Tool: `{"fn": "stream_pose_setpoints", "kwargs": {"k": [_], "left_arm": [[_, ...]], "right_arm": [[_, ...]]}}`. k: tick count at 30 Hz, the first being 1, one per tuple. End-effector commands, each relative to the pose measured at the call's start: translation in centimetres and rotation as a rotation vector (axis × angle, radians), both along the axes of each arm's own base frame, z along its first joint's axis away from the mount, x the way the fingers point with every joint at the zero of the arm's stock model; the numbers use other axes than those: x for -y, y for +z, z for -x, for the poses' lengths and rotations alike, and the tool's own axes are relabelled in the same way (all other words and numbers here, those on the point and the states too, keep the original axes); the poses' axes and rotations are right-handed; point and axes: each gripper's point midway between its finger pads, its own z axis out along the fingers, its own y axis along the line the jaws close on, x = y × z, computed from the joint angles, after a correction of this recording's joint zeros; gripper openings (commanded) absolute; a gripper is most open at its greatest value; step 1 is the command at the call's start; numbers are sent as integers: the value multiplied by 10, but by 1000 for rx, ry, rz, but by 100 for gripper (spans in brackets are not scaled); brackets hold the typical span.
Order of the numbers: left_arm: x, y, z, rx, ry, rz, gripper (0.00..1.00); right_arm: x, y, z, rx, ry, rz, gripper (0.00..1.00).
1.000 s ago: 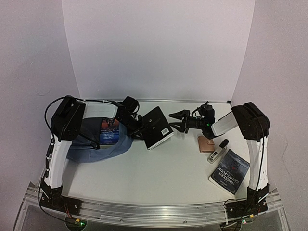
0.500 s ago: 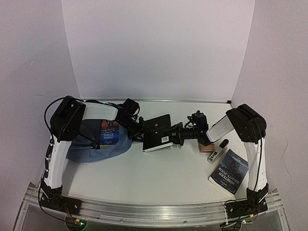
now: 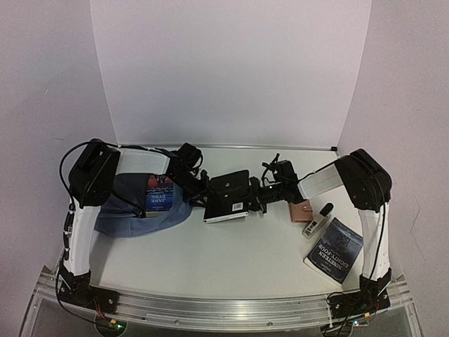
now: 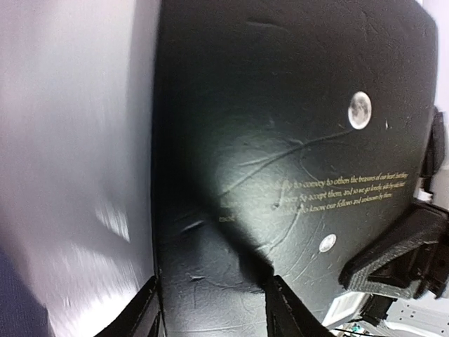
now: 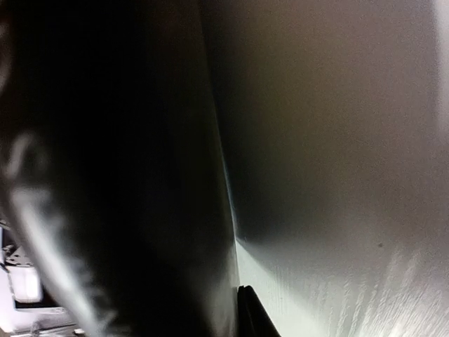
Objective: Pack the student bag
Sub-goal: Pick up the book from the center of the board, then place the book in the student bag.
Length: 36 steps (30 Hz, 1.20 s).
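The bag (image 3: 130, 210), a soft slate-blue fabric dome, slumps at 9 o'clock on the white desk (image 3: 231, 260). A paperback with a dark cover lettered "Jane Eyre" (image 3: 160, 191) lies at its 3 o'clock side; whether it sits in an opening or on top of the cloth cannot be told.

At mid-desk a flat, rectangular black book (image 3: 226, 189) is tilted, with shadow beneath it, between the two arms. The left jaws are part open around its 9 o'clock edge. The left wrist view shows black fingers (image 4: 149, 312) on either side of the near corner and a matte, leathery cover marked with fine scratches, lines of small gold lettering and a round pale moon (image 4: 359, 110). The right jaws meet the book's 3 o'clock edge. The right wrist view is dark and blurred, showing only a smooth black surface, a pale grey surface and one fingertip (image 5: 245, 309), so it cannot be told whether they are clenched or released.

Towards 3 o'clock lies a small tan wallet (image 3: 303, 210) with rounded corners. Just beside it is a slim pale stick with a black cap (image 3: 317, 219). At 4 o'clock lies a glossy dark paperback, "Nineteen Eighty-Four" (image 3: 335, 249).
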Motion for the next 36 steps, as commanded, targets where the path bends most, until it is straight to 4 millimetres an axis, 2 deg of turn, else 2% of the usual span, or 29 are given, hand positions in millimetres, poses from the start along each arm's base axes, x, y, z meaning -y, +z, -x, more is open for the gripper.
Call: {"fn": "stream_pose_setpoints", "kwargs": {"k": [1,5,8,10,13,16,18,20,23,26,28,33,36], "left_arm": [[40,112,13,211,-109,132,54],[14,145,13,268,-49,36,62],[-10,169,13,315,20,-35,72],[-32,179,12,323,80,-103,76],[-79,188,8,307,215,-250,78],[-143,184,9,275,338,-494,79],[-170,182,9,258,387,-585,78],[-187,176,9,234,408,-647,77],[-195,161,9,191,396,-707,72],[-194,136,11,117,371,-751,66],[-204,122,15,69,378,-833,61],[-236,98,16,9,393,-1031,60],[-253,87,14,-16,386,-1116,64]], "right_arm": [[-21,46,28,164,160,7,0],[-13,68,19,235,145,-5,0],[-9,94,15,305,146,-31,0],[-8,112,13,350,151,-51,0],[-7,137,12,424,159,-48,0],[-6,155,8,477,148,-34,0],[-4,166,6,507,134,-31,0],[-4,177,6,523,128,-38,0],[-5,185,6,526,130,-50,0],[-6,189,6,529,131,-55,0],[-6,192,6,532,134,-63,0],[-8,203,10,549,148,-82,0],[-9,206,13,556,155,-88,0]]}}
